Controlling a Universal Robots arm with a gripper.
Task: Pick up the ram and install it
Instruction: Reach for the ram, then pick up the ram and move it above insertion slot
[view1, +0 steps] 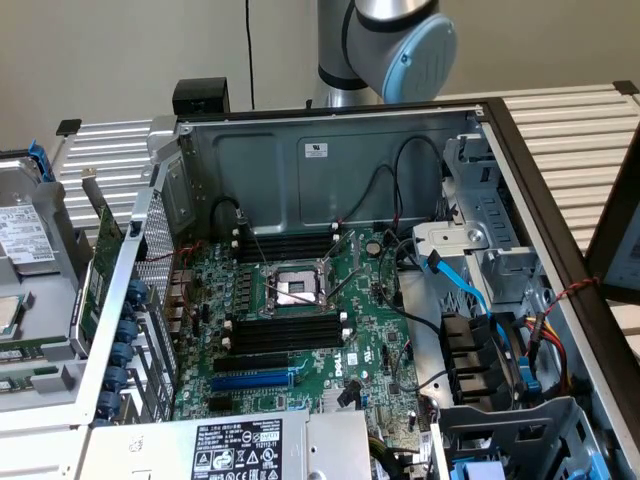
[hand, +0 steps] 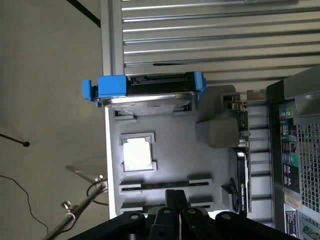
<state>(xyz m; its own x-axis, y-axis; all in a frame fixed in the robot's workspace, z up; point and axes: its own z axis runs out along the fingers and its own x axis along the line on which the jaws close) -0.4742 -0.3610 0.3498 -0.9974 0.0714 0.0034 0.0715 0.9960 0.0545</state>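
Overlapping gray tray: closed fingers

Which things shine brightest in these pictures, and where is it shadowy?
Wrist view: the white square chip in the grey plastic tray glares almost blank. Exterior view: the silver metal processor socket glints on the green motherboard; shade gathers among the black cables at the exterior view's right.

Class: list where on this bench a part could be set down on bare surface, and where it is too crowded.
Free: the slatted tabletop beside the computer case on the exterior view's right; the tray floor between the processor holder and the grey block. Crowded: the motherboard and cables.
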